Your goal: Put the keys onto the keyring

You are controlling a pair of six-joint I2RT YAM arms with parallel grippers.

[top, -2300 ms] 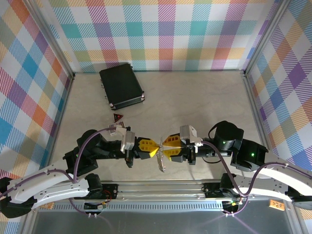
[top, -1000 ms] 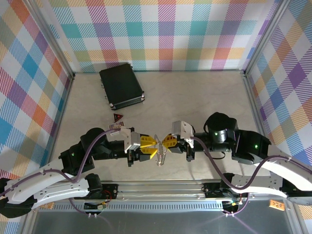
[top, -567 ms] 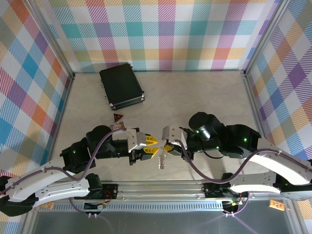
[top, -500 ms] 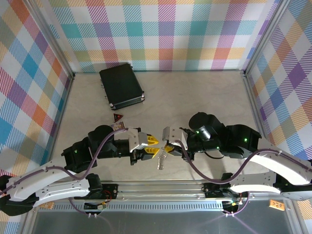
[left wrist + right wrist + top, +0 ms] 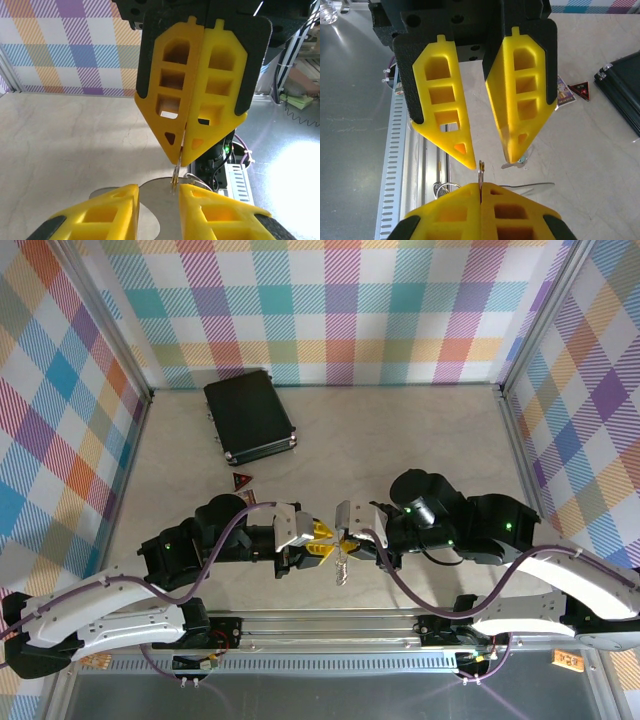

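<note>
Right wrist shows the keyring (image 5: 481, 171) edge-on, pinched between right fingers (image 5: 516, 214).

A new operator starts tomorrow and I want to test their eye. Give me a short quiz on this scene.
1. True or false: the left hand has its fingers pressed together.
2. The black case lies: A) far left on the table; B) at the near edge; C) in the far right corner.
3. What thin metal thing does the right hand pinch?
Key: 1 false, they stand apart. 2 A. 3 the keyring.
</note>
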